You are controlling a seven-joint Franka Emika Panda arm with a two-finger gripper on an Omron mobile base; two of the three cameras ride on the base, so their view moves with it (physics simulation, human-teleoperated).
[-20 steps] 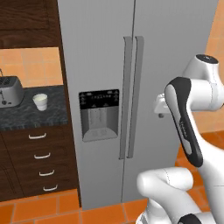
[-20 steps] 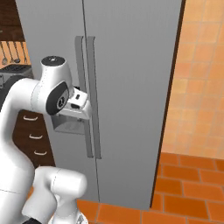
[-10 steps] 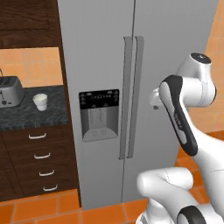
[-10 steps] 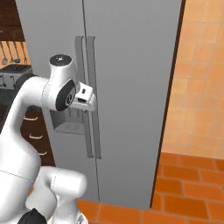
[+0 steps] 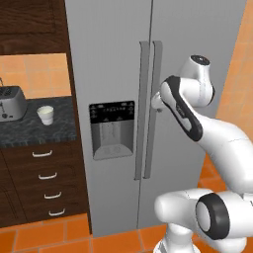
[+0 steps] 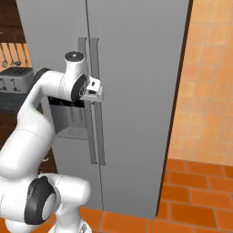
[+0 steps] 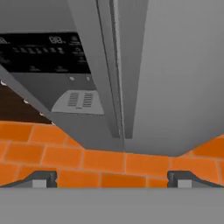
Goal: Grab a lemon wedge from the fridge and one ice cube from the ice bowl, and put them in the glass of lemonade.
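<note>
Before the fridge (image 5: 148,99), both doors shut, the tool (image 7: 112,178) hangs just in front of the two long handles (image 5: 148,108) at the door seam, about level with the top of the dispenser panel (image 5: 112,123); its fingers (image 7: 41,178) are spread wide and pinch nothing; the hand view looks down the handles to the orange tile floor (image 7: 109,162) at the fridge's foot. Left of the fridge, a dark counter (image 5: 29,131) carries the cup (image 5: 45,115) and, further left, a toaster (image 5: 11,103); drawers (image 5: 47,183) with pale pulls sit beneath it, beside the fridge. Right of the fridge runs an orange wall (image 6: 209,82).
</note>
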